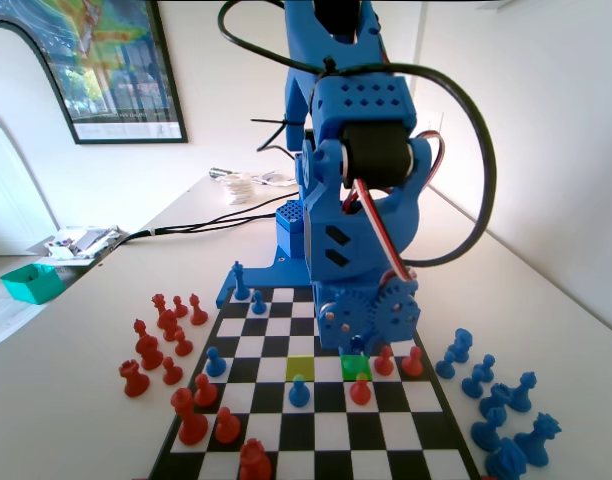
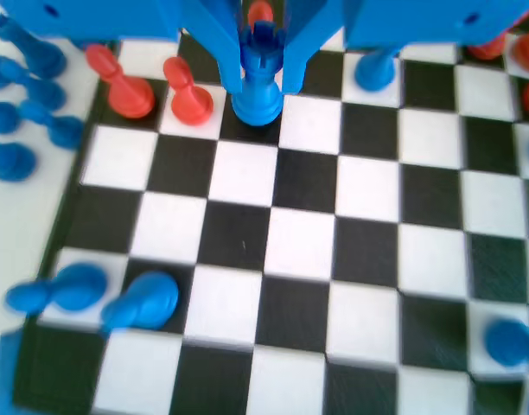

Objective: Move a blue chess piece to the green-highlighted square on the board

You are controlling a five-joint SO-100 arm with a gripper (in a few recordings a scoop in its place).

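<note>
In the wrist view the blue chess piece (image 2: 259, 82), short with a notched crown top, stands upright between the two jaws of my gripper (image 2: 263, 73), which press on its sides. Its base is at a dark square of the board (image 2: 303, 251), touching it or just above; I cannot tell which. In the fixed view my gripper (image 1: 364, 335) hangs low over the green-highlighted square (image 1: 355, 366), and the arm hides the piece there.
Two red pawns (image 2: 122, 82) (image 2: 188, 91) stand just left of the held piece, and a blue pawn (image 2: 374, 69) stands to its right. A red pawn (image 1: 361, 388) sits in front of the green square. A paler yellow-green square (image 1: 300, 367) lies beside it. Captured blue pieces (image 1: 496, 395) stand off the board.
</note>
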